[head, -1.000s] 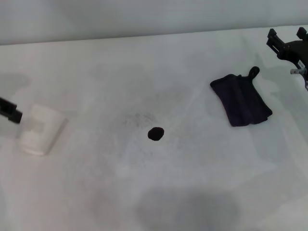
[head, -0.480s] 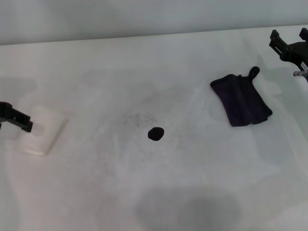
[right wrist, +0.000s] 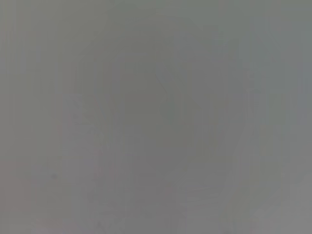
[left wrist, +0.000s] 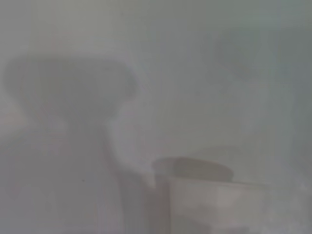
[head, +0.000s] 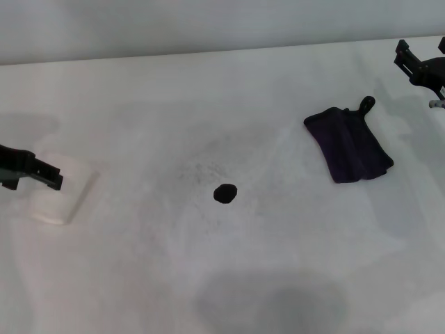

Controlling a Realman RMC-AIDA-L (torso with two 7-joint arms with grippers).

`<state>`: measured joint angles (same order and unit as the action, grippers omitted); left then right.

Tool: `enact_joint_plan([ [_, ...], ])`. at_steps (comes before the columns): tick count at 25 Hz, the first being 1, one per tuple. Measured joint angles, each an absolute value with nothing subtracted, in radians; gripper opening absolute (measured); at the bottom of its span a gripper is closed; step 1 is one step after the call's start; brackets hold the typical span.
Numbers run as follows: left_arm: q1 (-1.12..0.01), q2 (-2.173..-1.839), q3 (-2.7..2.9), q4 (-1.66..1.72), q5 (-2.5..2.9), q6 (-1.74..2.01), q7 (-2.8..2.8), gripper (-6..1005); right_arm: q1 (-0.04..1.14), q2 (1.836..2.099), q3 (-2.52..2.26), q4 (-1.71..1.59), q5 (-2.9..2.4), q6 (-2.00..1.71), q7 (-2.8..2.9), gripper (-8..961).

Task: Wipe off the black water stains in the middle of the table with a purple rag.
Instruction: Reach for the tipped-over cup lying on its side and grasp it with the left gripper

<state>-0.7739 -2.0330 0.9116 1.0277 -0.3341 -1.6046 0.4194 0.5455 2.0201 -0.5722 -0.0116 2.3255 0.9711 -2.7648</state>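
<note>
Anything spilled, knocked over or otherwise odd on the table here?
Yes. A white cup lies tipped on its side at the table's left, with the left gripper at it. A black stain sits mid-table, unwiped. The purple rag lies untouched to the right, near the right gripper.

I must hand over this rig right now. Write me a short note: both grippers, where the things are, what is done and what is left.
Left gripper: at the left edge, over the white cup, holding nothing.
Right gripper: far right corner, beyond the purple rag, holding nothing.
Rag: lies folded on the table, right of centre, untouched.
Black stain: mid-table, not wiped.
Done: nothing.
Left: pick up the rag, wipe the stain.
</note>
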Motion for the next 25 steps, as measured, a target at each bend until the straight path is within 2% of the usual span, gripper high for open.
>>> enact_joint_plan([
  [8, -0.770, -2.039, 0.916, 0.973, -0.335, -1.528, 0.448, 847, 0.543, 2.020, -0.572, -0.012, 2.325, 0.968, -2.766, 873],
  [14, -0.759, -2.062, 0.916, 0.956, -0.335, -1.454, 0.495, 848, 0.538, 2.018, -0.572, -0.017, 2.325, 0.964, -2.766, 873],
  [25, -0.750, -2.066, 0.916, 0.910, -0.375, -1.389, 0.541, 845, 0.536, 2.017, -0.572, -0.022, 2.325, 0.962, -2.766, 874],
])
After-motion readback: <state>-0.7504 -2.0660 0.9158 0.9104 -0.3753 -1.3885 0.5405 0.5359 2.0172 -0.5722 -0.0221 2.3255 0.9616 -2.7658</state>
